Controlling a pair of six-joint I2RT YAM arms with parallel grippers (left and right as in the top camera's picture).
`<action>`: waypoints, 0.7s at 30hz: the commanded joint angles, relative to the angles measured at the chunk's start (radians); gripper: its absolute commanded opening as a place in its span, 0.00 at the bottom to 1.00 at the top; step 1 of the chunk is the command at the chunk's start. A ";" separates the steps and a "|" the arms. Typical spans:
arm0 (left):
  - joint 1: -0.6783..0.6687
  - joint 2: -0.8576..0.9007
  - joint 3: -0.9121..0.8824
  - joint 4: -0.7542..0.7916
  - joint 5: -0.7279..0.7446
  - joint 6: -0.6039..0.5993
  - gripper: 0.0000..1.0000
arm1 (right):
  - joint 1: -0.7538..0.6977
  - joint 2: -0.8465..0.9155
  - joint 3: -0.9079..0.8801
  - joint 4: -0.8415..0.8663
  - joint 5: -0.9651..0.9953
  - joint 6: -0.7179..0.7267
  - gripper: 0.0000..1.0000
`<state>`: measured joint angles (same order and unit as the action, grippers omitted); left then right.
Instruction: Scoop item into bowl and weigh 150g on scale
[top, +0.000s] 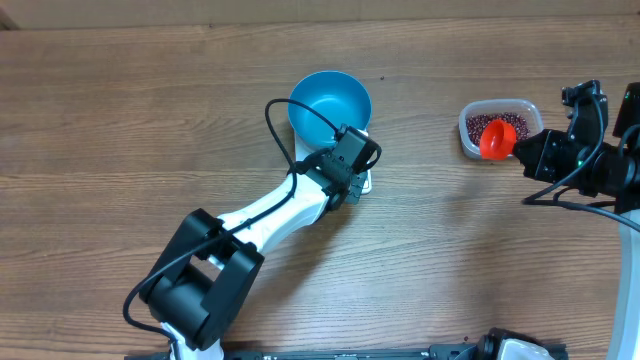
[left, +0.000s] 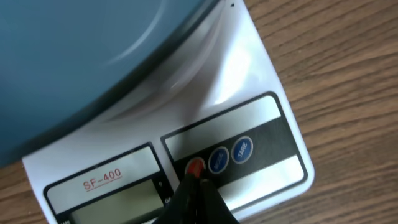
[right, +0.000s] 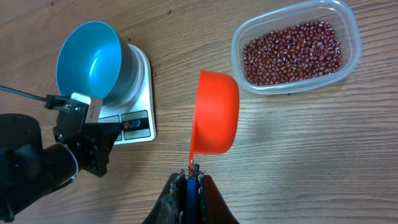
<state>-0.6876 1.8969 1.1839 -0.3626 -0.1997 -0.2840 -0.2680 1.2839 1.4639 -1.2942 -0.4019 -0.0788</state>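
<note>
One white scale (left: 249, 74). One blue bowl (top: 330, 100), on top of the scale. Three small round buttons (left: 219, 158) on the scale's front: one red, two blue. One clear tub (right: 352, 18), well apart from the scale. Lots and lots of little red-brown beans (right: 292, 53) inside, too many to count. One orange scoop (right: 217, 112), also well apart from the scale. Two robot arms: left arm (top: 270, 215) at the scale, right arm (top: 600, 160) far from the scale.
</note>
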 joint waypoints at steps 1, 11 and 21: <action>-0.002 0.042 -0.002 0.008 -0.022 0.014 0.04 | -0.003 -0.006 0.016 0.005 0.010 -0.005 0.04; -0.002 0.066 -0.002 0.024 -0.047 0.014 0.04 | -0.003 -0.006 0.016 0.002 0.010 -0.005 0.04; -0.002 0.066 -0.002 0.053 -0.043 0.014 0.04 | -0.003 -0.006 0.016 0.002 0.010 -0.005 0.04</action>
<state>-0.6876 1.9400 1.1843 -0.3153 -0.2256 -0.2840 -0.2676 1.2839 1.4639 -1.2945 -0.3988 -0.0788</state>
